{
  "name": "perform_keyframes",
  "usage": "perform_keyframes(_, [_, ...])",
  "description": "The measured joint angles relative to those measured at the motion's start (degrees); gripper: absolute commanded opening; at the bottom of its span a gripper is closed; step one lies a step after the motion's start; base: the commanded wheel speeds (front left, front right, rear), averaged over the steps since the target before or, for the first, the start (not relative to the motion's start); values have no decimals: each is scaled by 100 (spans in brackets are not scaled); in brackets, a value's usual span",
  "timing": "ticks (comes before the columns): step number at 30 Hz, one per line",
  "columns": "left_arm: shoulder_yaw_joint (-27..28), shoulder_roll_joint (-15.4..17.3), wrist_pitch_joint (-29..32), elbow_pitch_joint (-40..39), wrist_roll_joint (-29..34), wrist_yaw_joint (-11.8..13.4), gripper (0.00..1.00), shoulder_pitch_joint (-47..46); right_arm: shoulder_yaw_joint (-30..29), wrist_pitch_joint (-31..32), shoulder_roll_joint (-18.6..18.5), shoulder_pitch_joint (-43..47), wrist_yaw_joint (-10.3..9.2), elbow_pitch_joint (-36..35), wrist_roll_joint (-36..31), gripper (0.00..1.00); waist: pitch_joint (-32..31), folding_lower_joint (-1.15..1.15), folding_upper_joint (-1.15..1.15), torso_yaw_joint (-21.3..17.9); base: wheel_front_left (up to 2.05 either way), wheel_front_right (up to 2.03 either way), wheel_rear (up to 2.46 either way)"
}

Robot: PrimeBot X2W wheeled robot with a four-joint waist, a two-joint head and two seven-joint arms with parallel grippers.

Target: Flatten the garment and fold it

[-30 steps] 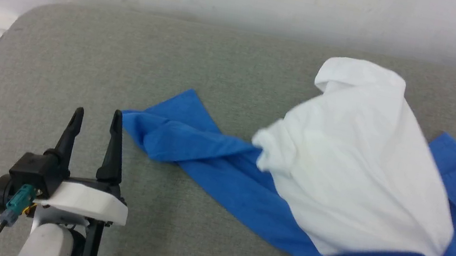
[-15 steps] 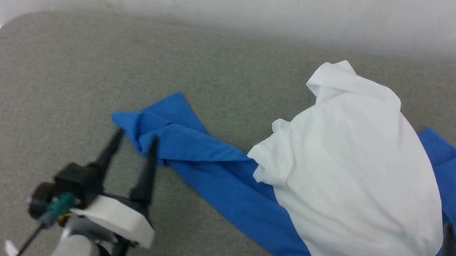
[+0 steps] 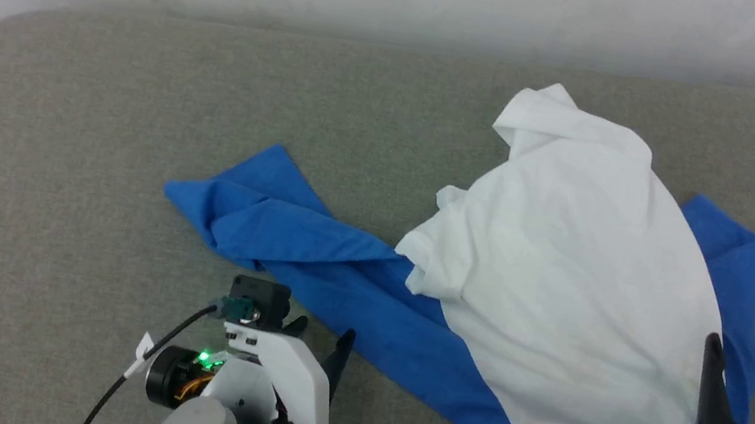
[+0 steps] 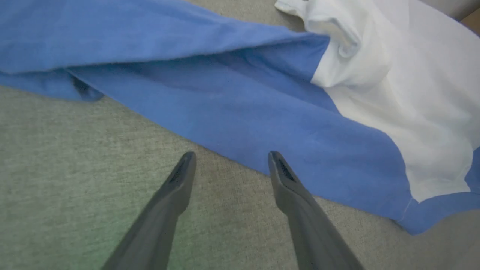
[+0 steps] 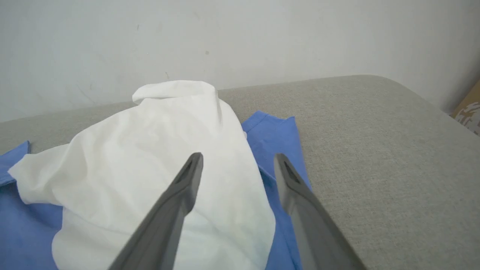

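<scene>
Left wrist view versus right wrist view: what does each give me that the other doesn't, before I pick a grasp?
Left wrist: the left gripper, open, fingertips at the blue near edge of the garment, over the grey surface. Right wrist: the right gripper, open, pointing over the bunched white body, with the white wall behind. Both: the crumpled garment, blue and white, lying on the grey surface.

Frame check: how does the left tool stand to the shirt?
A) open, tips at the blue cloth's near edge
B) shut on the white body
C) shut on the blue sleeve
A: the left tool stands open, its tips at the blue edge of the garment, gripping nothing.
</scene>
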Motion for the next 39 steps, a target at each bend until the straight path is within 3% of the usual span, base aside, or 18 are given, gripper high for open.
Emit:
perform_keyframes(4, [-11,8,471,131,-85,145,100,-212,138,-2,-1,-102,0,-104,27,100,103,0,0,-102,0,0,0])
perform_keyframes(9, [-22,18,794,141,-225,154,100,-432,327,-70,0,-191,0,-244,123,100,240,0,0,-262,0,0,0])
perform_keyframes(10, [-35,25,835,136,-225,142,89,-455,356,-97,-1,-192,0,-260,131,100,268,0,0,-290,0,0,0])
perform_keyframes(11, [-47,44,846,127,-225,127,16,-475,378,-120,-2,-193,0,-277,149,100,295,0,0,-314,0,0,0])
perform_keyframes(12, [-48,59,845,120,-225,127,0,-497,399,-146,-1,-198,0,-283,171,100,320,0,0,-333,0,0,0])
perform_keyframes(18, [130,121,608,-78,-341,187,0,-347,403,-167,-3,-206,0,-276,220,100,359,0,0,-295,0,0,0])
perform_keyframes(26, [1060,761,382,-849,-560,797,0,457,372,-18,-3,-202,0,-280,213,100,265,0,0,61,0,0,0])
perform_keyframes(32, [1511,883,274,-1096,-694,1104,0,826,424,519,0,-130,0,-160,209,100,146,0,0,273,0,0,0])
perform_keyframes(34, [1550,869,174,-1095,-771,1082,100,879,382,704,3,-83,0,-97,209,100,99,0,0,310,0,0,0])
perform_keyframes(39, [1596,756,-385,-1050,-821,1026,100,957,-145,1138,3,-65,0,154,64,100,1,0,0,380,0,0,0])
